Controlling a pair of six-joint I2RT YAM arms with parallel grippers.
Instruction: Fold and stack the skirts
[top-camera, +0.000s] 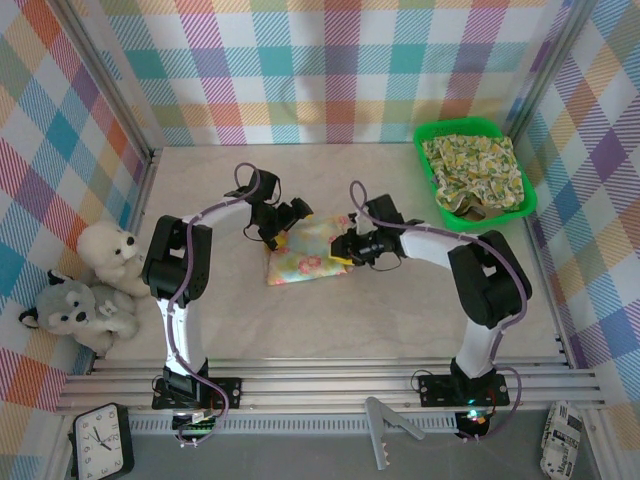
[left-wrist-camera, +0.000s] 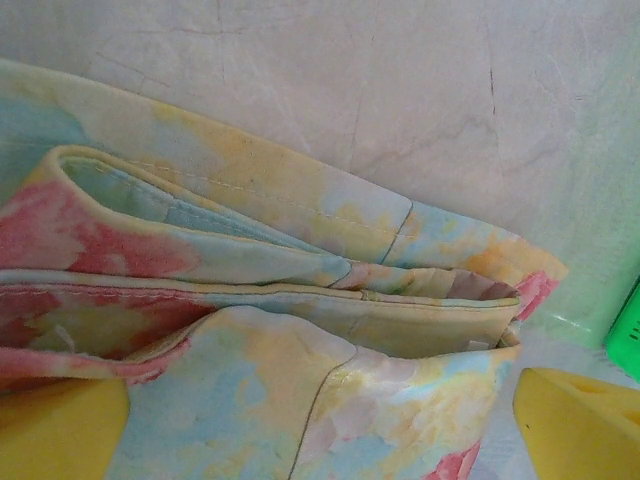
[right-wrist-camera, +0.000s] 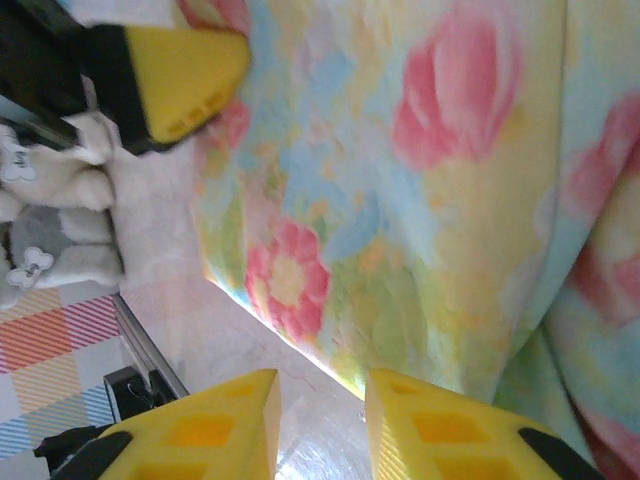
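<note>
The green tray (top-camera: 428, 130) sat in the far right corner of the surface (top-camera: 400, 320), holding a crumpled yellow-green floral skirt (top-camera: 472, 170). Well apart from it, the pale yellow-pink floral skirt (top-camera: 305, 255) lay folded mid-surface. The left hand (top-camera: 282, 232) hovered at the skirt's far-left edge, fingers spread wide, released. The right hand (top-camera: 342, 252), at the right edge, had its fingers slightly parted, with nothing between them.
</note>
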